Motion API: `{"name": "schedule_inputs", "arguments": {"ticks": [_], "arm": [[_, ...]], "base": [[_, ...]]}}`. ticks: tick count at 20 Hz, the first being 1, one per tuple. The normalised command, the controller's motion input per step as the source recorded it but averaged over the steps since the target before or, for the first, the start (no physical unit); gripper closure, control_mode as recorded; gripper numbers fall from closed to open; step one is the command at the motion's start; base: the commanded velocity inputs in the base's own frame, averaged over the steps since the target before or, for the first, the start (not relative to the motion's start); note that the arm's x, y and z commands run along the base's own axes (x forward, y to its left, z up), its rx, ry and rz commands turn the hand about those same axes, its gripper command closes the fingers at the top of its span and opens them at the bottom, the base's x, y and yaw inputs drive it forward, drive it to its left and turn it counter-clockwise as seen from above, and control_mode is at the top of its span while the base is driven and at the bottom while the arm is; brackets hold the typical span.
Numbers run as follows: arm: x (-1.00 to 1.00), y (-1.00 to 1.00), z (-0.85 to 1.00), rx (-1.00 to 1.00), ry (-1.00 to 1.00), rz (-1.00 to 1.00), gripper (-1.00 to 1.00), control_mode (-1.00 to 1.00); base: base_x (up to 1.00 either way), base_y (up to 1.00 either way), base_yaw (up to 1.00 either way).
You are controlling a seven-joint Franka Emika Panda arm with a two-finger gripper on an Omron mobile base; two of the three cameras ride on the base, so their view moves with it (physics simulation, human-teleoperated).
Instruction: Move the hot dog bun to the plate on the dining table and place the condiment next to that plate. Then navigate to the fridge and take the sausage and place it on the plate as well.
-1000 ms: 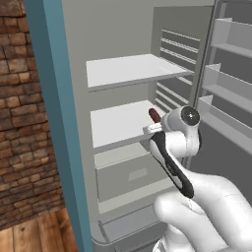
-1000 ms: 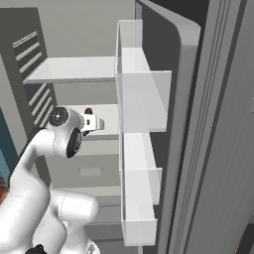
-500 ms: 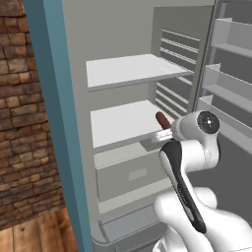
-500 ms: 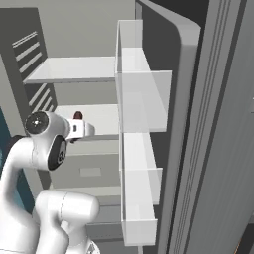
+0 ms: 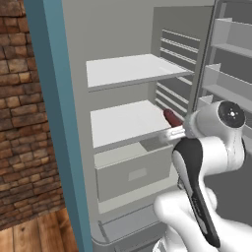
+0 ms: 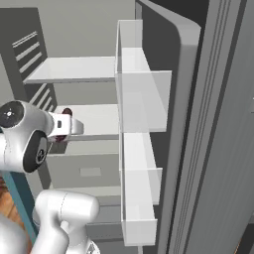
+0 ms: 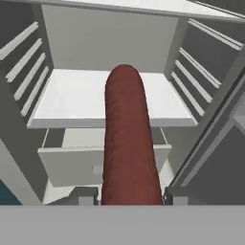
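The fridge (image 5: 123, 34) stands open in front of me, its white shelves (image 5: 129, 123) bare. My gripper (image 5: 174, 127) is shut on the sausage (image 5: 170, 116), a dark red-brown cylinder that sticks out past the fingertips just off the middle shelf's front right corner. The right base view has the gripper (image 6: 64, 127) with the sausage (image 6: 66, 112) left of the door racks. From the hand, the sausage (image 7: 128, 143) runs up the middle between the two fingertips (image 7: 86, 196) of the gripper (image 7: 127, 196). The hot dog bun, plate, dining table and condiment are out of view.
The open fridge door (image 6: 168, 114) with its clear racks (image 6: 141, 99) stands close on the right. A pale drawer (image 5: 133, 170) sits below the middle shelf. A teal panel (image 5: 54, 108) and a brick wall (image 5: 19, 123) bound the left side.
The hand has drawn back out of the fridge with the sausage held in it, away from the middle shelf, and the elbow has swung outward.
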Motion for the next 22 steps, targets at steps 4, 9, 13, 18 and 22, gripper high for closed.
{"name": "schedule_inputs", "arguments": {"ticks": [4,9,13,18,22], "arm": [[0.0,0.0,0.0,0.0,0.0,0.0,1.0,1.0],[0.0,0.0,0.0,0.0,0.0,0.0,1.0,1.0],[0.0,0.0,0.0,0.0,0.0,0.0,1.0,1.0],[0.0,0.0,0.0,0.0,0.0,0.0,1.0,1.0],[0.0,0.0,0.0,0.0,0.0,0.0,1.0,1.0]], "base": [[-0.83,0.12,-0.03],[-0.89,0.38,-0.11],[-0.91,0.69,-0.25],[-0.88,0.44,-0.44],[-0.81,0.03,-0.72]]}}
